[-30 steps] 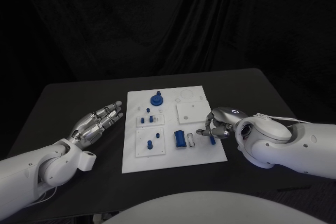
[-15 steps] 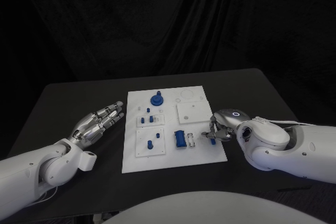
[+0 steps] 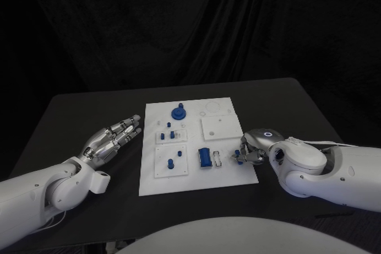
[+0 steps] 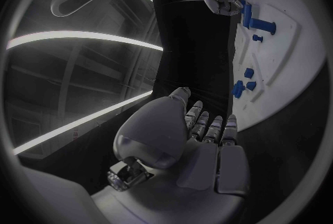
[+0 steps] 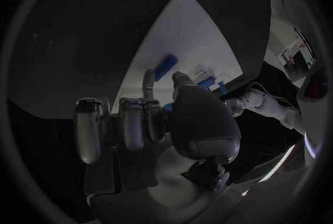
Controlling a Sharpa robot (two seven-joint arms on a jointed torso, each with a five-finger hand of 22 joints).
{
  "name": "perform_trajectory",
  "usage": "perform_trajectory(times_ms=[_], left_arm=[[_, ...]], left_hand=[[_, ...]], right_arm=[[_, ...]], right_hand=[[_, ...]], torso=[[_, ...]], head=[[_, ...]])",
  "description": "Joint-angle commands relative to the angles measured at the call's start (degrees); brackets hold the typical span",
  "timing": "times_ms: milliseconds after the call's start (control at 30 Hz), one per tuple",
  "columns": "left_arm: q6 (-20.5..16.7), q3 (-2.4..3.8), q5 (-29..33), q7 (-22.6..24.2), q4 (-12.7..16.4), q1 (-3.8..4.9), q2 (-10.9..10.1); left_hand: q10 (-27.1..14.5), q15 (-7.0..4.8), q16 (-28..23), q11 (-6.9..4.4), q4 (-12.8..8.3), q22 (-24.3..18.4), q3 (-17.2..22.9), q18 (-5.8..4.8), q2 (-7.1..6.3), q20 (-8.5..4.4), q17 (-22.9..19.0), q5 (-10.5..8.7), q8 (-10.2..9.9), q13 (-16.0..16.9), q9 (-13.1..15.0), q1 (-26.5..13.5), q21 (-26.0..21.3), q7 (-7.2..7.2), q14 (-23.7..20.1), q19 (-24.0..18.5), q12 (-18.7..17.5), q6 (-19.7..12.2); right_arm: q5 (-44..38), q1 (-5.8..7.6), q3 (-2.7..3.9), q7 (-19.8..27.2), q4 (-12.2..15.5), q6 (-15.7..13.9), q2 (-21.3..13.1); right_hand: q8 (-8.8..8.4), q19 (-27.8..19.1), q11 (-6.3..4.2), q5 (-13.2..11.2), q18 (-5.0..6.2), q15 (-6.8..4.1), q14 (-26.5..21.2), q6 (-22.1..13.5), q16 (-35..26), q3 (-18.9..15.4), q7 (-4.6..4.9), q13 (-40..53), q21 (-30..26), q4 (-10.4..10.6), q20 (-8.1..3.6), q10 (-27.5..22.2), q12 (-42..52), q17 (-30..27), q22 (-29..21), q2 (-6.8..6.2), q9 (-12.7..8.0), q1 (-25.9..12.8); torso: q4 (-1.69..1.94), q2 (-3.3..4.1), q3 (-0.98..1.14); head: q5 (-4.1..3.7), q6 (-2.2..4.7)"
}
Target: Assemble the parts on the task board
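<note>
1. Lay near the right edge of the task board [image 3: 238,179], toward its near right corner: a small blue part [image 3: 240,158], beside a larger blue block [image 3: 204,156] and a pale strip [image 3: 216,158] set in the same stretch of board.
2. Seemed left loose there for pick-up, while other blue parts stood seated further in: a round knob [image 3: 179,112] near the far edge, small pegs [image 3: 165,136] toward the left edge.
3. Hovered right over that small part, at the board's right edge: right robot hand [image 3: 252,147], palm down, fingertips [image 5: 149,80] reaching onto the board just beside the blue piece.
4. Could not tell whether pinched or merely touched; contact hidden under the knuckles in the head view, and unclear in the right wrist view too.
5. Judged as posed for a fingertip pick, wrist low and outside the board so as not to knock the seated parts.
6. Hovered well apart off the board's left edge, over the bare tabletop [image 3: 87,108]: left robot hand [image 3: 111,139], fingers straight and slightly spread, holding nothing.
7. Probably parked there to keep clear and stay ready to steady the board.
</note>
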Motion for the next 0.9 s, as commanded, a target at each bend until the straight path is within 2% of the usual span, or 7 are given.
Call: perform_trajectory(times_ms=[33,200,300,333,533,867,900], left_arm=[[0.71,0.06,0.33,3.96,0.01,-0.09,0.14],[0.79,0.06,0.33,3.87,-0.04,-0.12,0.23],[0.84,0.06,0.33,3.79,-0.08,-0.14,0.28],[0.87,0.06,0.33,3.74,-0.08,-0.14,0.30],[0.98,0.06,0.33,3.50,-0.08,-0.17,0.32],[1.31,0.06,0.33,3.01,-0.09,-0.24,0.46],[1.34,0.06,0.33,2.99,-0.08,-0.24,0.46]], left_hand=[[-0.07,0.53,-0.15,0.44,0.01,0.06,0.30,-1.15,-0.09,0.19,-0.06,0.27,0.30,0.09,0.07,-0.43,0.06,0.05,0.06,-0.02,0.35,0.43],[-0.07,0.53,-0.15,0.44,0.01,0.06,0.30,-1.15,-0.09,0.19,-0.06,0.27,0.30,0.09,0.07,-0.43,0.06,0.05,0.06,-0.02,0.35,0.43],[-0.07,0.53,-0.15,0.44,0.01,0.06,0.30,-1.15,-0.09,0.19,-0.06,0.27,0.30,0.09,0.07,-0.43,0.06,0.05,0.06,-0.02,0.35,0.43],[-0.07,0.53,-0.15,0.48,-0.03,0.07,0.36,-1.15,-0.09,0.20,-0.06,0.30,0.31,0.09,0.08,-0.42,0.07,0.09,0.07,-0.01,0.38,0.46],[-0.06,0.54,-0.14,0.52,-0.08,0.08,0.43,-1.14,-0.08,0.21,-0.06,0.33,0.32,0.09,0.08,-0.40,0.07,0.12,0.07,-0.01,0.39,0.51],[-0.06,0.55,-0.15,0.62,-0.21,0.09,0.62,-1.14,-0.07,0.23,-0.06,0.41,0.34,0.09,0.08,-0.35,0.08,0.20,0.07,0.00,0.42,0.58],[-0.06,0.55,-0.15,0.62,-0.21,0.09,0.62,-1.14,-0.07,0.23,-0.06,0.41,0.34,0.09,0.08,-0.35,0.08,0.20,0.07,0.00,0.42,0.58]], right_arm=[[-0.89,-0.20,0.01,-1.61,-0.19,1.38,0.03],[-0.88,-0.36,0.01,-1.71,-0.52,2.05,0.20],[-0.64,-0.58,0.01,-1.75,-0.65,2.27,0.33],[-0.26,-0.68,0.01,-1.75,-0.72,2.27,0.42],[1.59,-1.17,0.01,-1.68,-1.09,1.83,1.07],[2.44,-1.57,0.02,-1.51,-2.30,2.01,2.87],[2.46,-1.58,0.02,-1.50,-2.41,2.20,3.03]], right_hand=[[-1.24,5.14,0.62,0.50,-0.08,0.64,5.95,-0.24,0.17,-0.38,0.55,15.05,-0.30,-0.08,0.50,6.07,0.15,15.05,14.58,0.17,-1.02,0.42],[-4.40,5.07,1.21,1.85,-0.05,1.15,5.95,-0.08,0.17,-0.42,1.21,15.05,-0.42,-0.14,1.00,6.07,0.15,15.05,14.53,0.25,-3.91,0.84],[-6.41,4.99,1.53,5.11,0.00,1.45,5.95,0.48,0.17,-0.04,1.52,15.05,-0.56,-0.22,1.30,6.07,0.15,15.05,14.48,0.25,-6.00,1.77],[-7.25,4.96,1.59,7.72,0.01,1.51,5.95,0.73,0.17,0.63,1.60,15.05,-0.61,-0.45,1.36,6.07,0.15,15.05,14.46,0.18,-6.91,3.15],[-8.71,4.86,1.47,12.16,0.07,1.45,5.95,1.58,0.17,2.65,1.49,15.05,-0.79,-1.50,1.42,6.07,0.15,15.05,14.39,-0.16,-8.68,7.04],[-9.86,4.71,1.41,12.62,0.14,1.36,5.95,2.63,0.17,6.00,1.47,15.05,-1.04,-5.44,1.30,6.07,0.15,15.05,14.29,-1.16,-10.32,13.90],[-10.20,4.66,1.42,9.03,0.16,1.43,5.95,2.73,0.17,7.22,1.60,15.05,-1.11,-6.57,1.25,6.07,0.15,15.05,14.26,-1.44,-10.72,15.41]], torso=[[-0.01,0.02,-0.02],[-0.06,0.01,0.01],[-0.03,0.00,0.03],[-0.03,0.00,0.03],[-0.04,0.00,0.02],[0.01,-0.01,0.04],[0.02,-0.01,0.04]], head=[[-0.08,0.01],[0.09,0.01],[0.09,0.01],[0.10,0.01],[0.23,0.01],[0.03,0.01],[0.06,0.01]])
